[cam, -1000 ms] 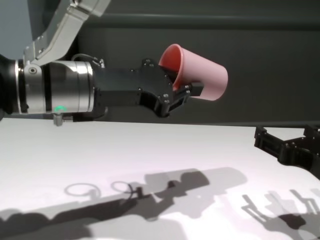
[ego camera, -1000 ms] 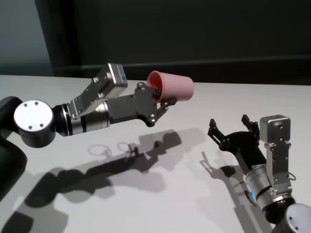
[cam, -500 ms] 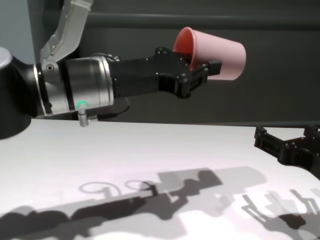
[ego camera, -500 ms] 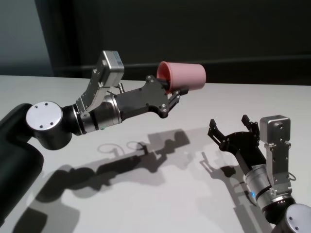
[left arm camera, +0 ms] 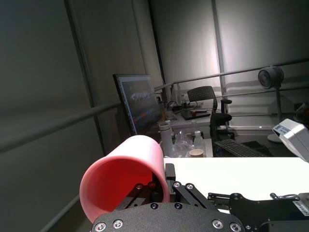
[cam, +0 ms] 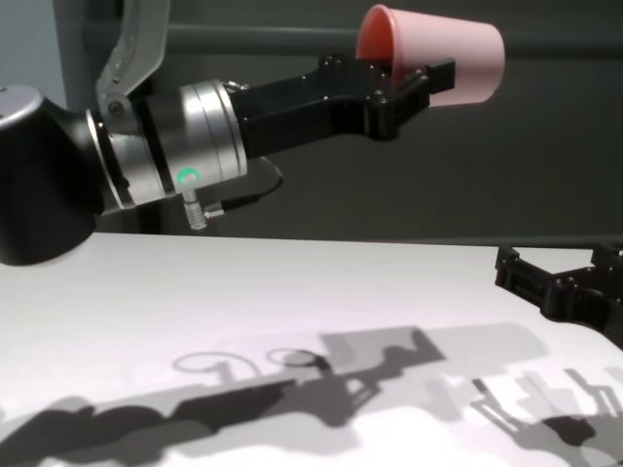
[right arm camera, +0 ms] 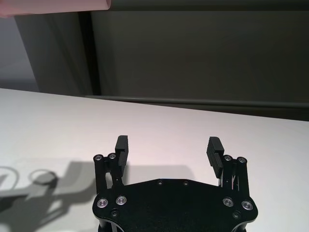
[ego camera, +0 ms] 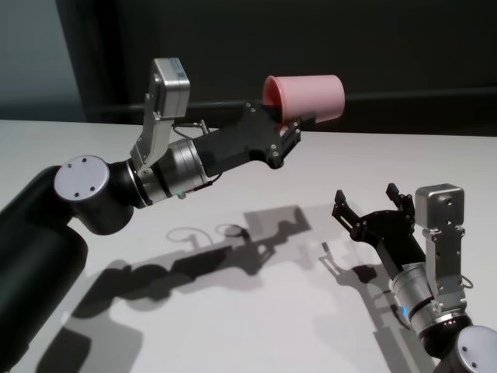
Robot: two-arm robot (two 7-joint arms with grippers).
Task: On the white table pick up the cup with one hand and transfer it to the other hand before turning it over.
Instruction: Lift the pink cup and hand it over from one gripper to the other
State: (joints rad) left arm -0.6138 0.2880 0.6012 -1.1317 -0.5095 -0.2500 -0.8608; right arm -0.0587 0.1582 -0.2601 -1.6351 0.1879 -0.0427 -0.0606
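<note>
The salmon-pink cup (ego camera: 307, 95) is held on its side, high above the white table (ego camera: 78, 140), with its mouth facing my left arm. My left gripper (ego camera: 290, 124) is shut on the cup's rim, one finger inside and one outside. The cup also shows in the chest view (cam: 448, 51), in the left wrist view (left arm camera: 120, 179) and as a sliver in the right wrist view (right arm camera: 53, 5). My right gripper (ego camera: 366, 199) is open and empty, low over the table at the right, below and to the right of the cup; it also shows in the right wrist view (right arm camera: 169, 145).
A dark wall with a horizontal rail (ego camera: 404, 97) runs behind the table's far edge. Arm shadows lie across the table's middle (cam: 292, 292). The left wrist view shows a monitor (left arm camera: 137, 104) and office chairs far off.
My left arm has lifted the cup higher and carried it to the right, levelling it to nearly horizontal. The right gripper has stayed in place, open.
</note>
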